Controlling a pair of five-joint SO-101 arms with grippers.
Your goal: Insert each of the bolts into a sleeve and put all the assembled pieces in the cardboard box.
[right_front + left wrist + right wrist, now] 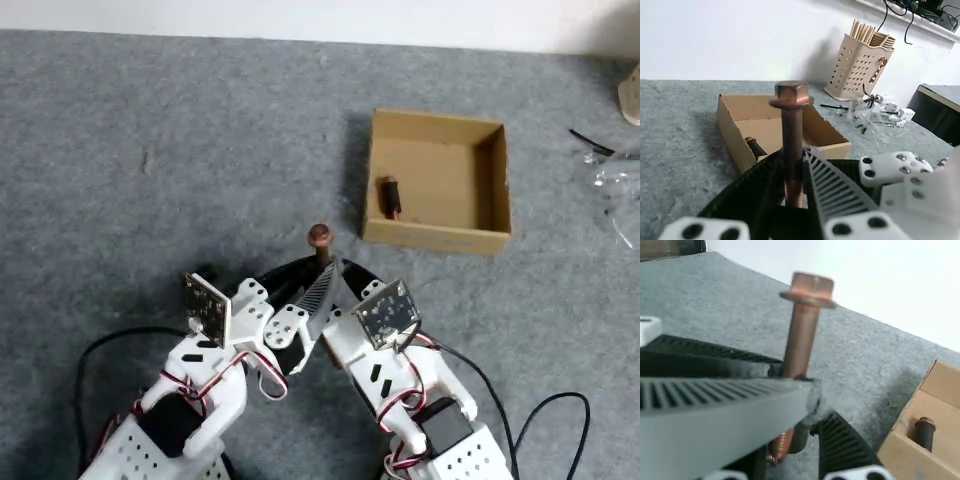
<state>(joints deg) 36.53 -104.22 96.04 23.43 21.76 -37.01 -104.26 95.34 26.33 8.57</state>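
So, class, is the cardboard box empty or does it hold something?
Not empty. One assembled piece, a bolt in a dark sleeve, lies inside the cardboard box by one wall.

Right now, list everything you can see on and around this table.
bolt: one, copper, upright between the two grippers
cardboard box: one, brown, on the carpet beyond the arms
bolt in a sleeve: one, dark and copper, lying inside the box
holder: one, beige, holding sticks, past the box by the wall
plastic bits: several, clear and white, beside the holder
carpet: one, grey, covering the table
left gripper: one, black and grey, shut on the bolt
right gripper: one, black and grey, against the bolt's other side
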